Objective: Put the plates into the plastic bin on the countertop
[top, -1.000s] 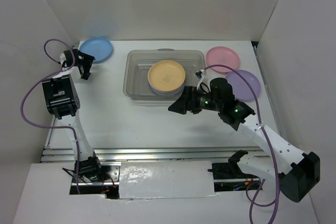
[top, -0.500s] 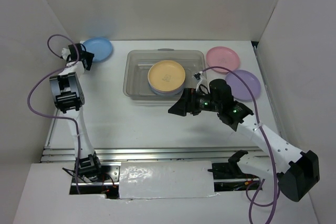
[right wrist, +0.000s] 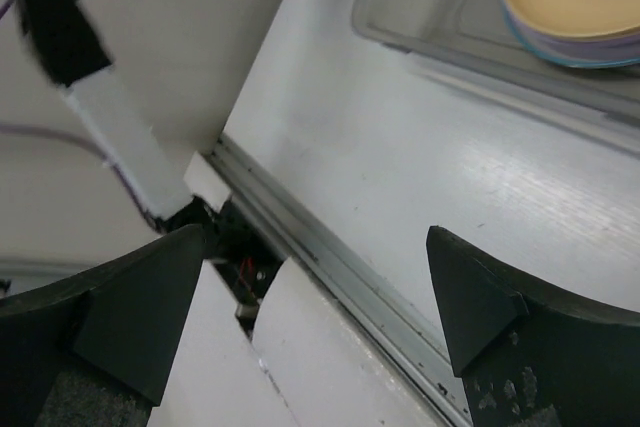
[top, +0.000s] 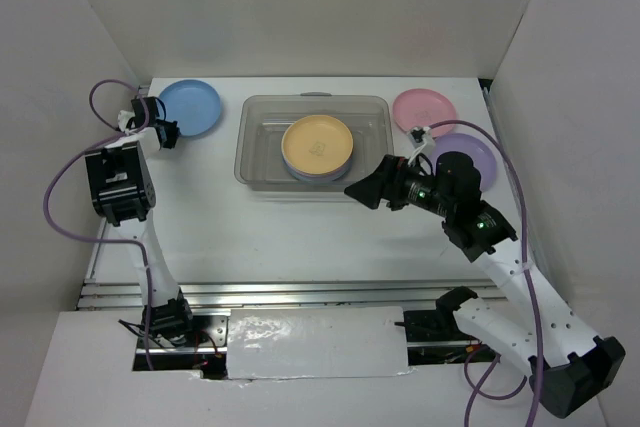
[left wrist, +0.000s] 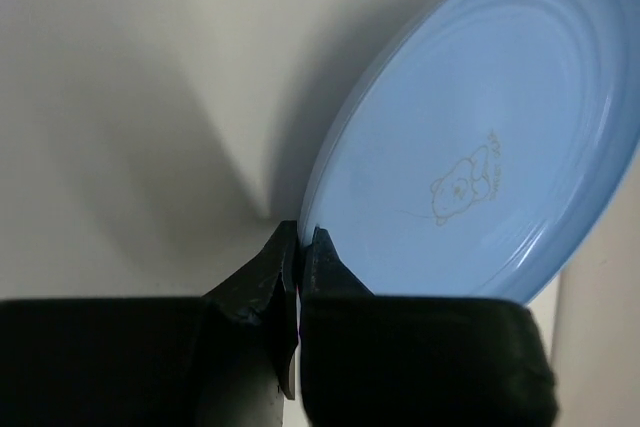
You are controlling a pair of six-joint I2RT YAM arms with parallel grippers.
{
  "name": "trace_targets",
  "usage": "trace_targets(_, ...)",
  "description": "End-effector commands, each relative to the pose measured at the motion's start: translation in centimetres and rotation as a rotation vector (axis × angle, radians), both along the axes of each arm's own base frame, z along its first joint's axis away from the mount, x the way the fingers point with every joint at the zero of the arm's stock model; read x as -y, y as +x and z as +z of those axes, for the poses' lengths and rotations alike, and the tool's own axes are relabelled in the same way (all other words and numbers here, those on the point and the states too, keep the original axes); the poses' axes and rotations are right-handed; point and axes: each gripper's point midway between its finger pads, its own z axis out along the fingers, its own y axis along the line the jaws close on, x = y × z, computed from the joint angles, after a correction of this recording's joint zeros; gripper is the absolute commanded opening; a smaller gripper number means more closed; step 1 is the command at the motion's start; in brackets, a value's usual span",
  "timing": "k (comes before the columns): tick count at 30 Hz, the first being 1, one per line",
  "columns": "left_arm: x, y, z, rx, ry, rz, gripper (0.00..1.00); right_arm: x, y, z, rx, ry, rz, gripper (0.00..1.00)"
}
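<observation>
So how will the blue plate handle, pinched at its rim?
Probably stiff: the blue plate shows no bending though the left gripper pinches only its rim. Its glossy surface may slip or pivot there. Thin edge suggests it is light.

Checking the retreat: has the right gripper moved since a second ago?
Yes. The right gripper has shifted right, toward the plastic bin's near right corner.

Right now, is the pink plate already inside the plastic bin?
No, the pink plate lies on the countertop, beside the plastic bin.
</observation>
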Motion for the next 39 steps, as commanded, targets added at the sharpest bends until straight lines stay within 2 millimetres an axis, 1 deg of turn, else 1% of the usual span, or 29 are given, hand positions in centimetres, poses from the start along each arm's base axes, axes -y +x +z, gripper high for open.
trace_targets(1, 1.3, -3.2, 9.1, 0.161, 0.045, 0.013, 0.00, 3.6, 3.2, -0.1, -0.016, -0.017, -0.216, 1.00)
trace_targets(2, 2.0, -3.6, 11.6, 0.207, 0.062, -0.012, 0.00, 4.3, 4.1, -0.9, -0.039, -0.023, -0.258, 1.00)
trace_targets(3, 3.2, -4.4, 16.0, 0.261, 0.114, -0.075, 0.00, 5.2, 5.0, -1.7, -0.074, -0.021, -0.315, 1.00)
trace_targets(4, 4.1, -4.6, 18.3, 0.280, 0.135, -0.114, 0.00, 7.8, 7.0, -3.5, -0.122, -0.048, -0.447, 1.00)
trace_targets(6, 6.4, -5.2, 21.3, 0.286, 0.208, -0.247, 0.00, 10.6, 8.9, -5.4, -0.189, -0.052, -0.591, 1.00)
trace_targets(7, 8.7, -5.5, 21.8, 0.262, 0.206, -0.318, 0.00, 13.4, 10.3, -7.2, -0.235, -0.064, -0.703, 1.00)
trace_targets(8, 11.4, -5.7, 22.2, 0.265, 0.228, -0.417, 0.00, 14.6, 10.7, -8.2, -0.274, -0.055, -0.747, 1.00)
trace_targets(9, 12.8, -5.8, 22.2, 0.257, 0.234, -0.466, 0.00, 15.5, 11.1, -9.0, -0.300, -0.052, -0.777, 1.00)
trace_targets(10, 14.3, -6.0, 22.4, 0.242, 0.237, -0.515, 0.00, 15.7, 11.4, -9.6, -0.318, -0.045, -0.775, 1.00)
trace_targets(11, 16.3, -5.9, 21.4, 0.218, 0.241, -0.600, 0.00, 17.9, 11.9, -9.9, -0.330, -0.033, -0.838, 1.00)
trace_targets(13, 21.6, -5.8, 20.0, 0.160, 0.246, -0.760, 0.00, 19.4, 11.7, -10.4, -0.362, -0.043, -0.881, 1.00)
trace_targets(14, 23.4, -5.6, 19.2, 0.131, 0.245, -0.808, 0.00, 20.8, 11.6, -10.3, -0.364, -0.049, -0.930, 1.00)
trace_targets(15, 26.8, -5.4, 20.7, 0.157, 0.268, -0.868, 0.00, 21.6, 11.3, -10.1, -0.373, -0.056, -0.962, 1.00)
trace_targets(16, 28.3, -5.5, 17.4, 0.064, 0.259, -0.922, 0.00, 22.4, 11.0, -9.6, -0.359, -0.053, -0.993, 1.00)
trace_targets(17, 29.7, -5.5, 16.7, 0.042, 0.261, -0.948, 0.00, 23.9, 10.8, -9.4, -0.358, -0.045, -1.042, 1.00)
trace_targets(18, 32.0, -5.4, 17.3, 0.059, 0.275, -0.986, 0.00, 24.5, 10.5, -9.2, -0.361, -0.040, -1.065, 1.00)
trace_targets(20, 33.7, -5.6, 14.8, 0.001, 0.270, -1.016, 0.00, 25.2, 9.9, -8.2, -0.340, -0.027, -1.070, 1.00)
trace_targets(21, 34.8, -6.0, 14.3, -0.002, 0.271, -1.039, 0.00, 25.9, 9.5, -7.8, -0.333, -0.022, -1.089, 1.00)
trace_targets(23, 36.2, -6.6, 12.7, -0.035, 0.266, -1.070, 0.00, 26.3, 9.0, -7.1, -0.321, -0.027, -1.090, 1.00)
trace_targets(24, 36.4, -6.6, 12.7, -0.039, 0.275, -1.072, 0.00, 26.5, 8.6, -6.8, -0.315, -0.026, -1.099, 1.00)
trace_targets(26, 37.1, -7.0, 11.6, -0.071, 0.282, -1.087, 0.00, 26.5, 8.2, -6.6, -0.308, -0.028, -1.099, 1.00)
trace_targets(30, 36.6, -7.6, 11.2, -0.110, 0.295, -1.065, 0.00, 25.8, 7.7, -5.7, -0.282, -0.012, -1.072, 1.00)
trace_targets(32, 36.1, -8.0, 11.2, -0.121, 0.298, -1.051, 0.21, 25.7, 7.6, -5.6, -0.280, -0.011, -1.066, 1.00)
trace_targets(33, 35.8, -8.0, 12.0, -0.107, 0.309, -1.036, 0.46, 25.7, 7.6, -5.5, -0.281, -0.010, -1.066, 1.00)
trace_targets(34, 35.6, -8.3, 11.9, -0.116, 0.311, -1.032, 0.61, 25.7, 7.7, -5.3, -0.279, -0.009, -1.065, 1.00)
trace_targets(35, 35.6, -8.5, 12.1, -0.116, 0.307, -1.032, 0.80, 25.7, 7.7, -5.5, -0.285, -0.010, -1.065, 1.00)
trace_targets(36, 35.6, -8.7, 13.2, -0.093, 0.312, -1.029, 0.99, 25.8, 7.8, -5.4, -0.287, -0.007, -1.067, 1.00)
trace_targets(38, 34.8, -9.1, 13.4, -0.100, 0.335, -0.999, 0.99, 25.8, 7.9, -5.8, -0.302, -0.007, -1.063, 1.00)
trace_targets(39, 34.7, -9.2, 14.9, -0.063, 0.340, -0.988, 0.99, 25.8, 8.0, -5.7, -0.303, -0.008, -1.061, 1.00)
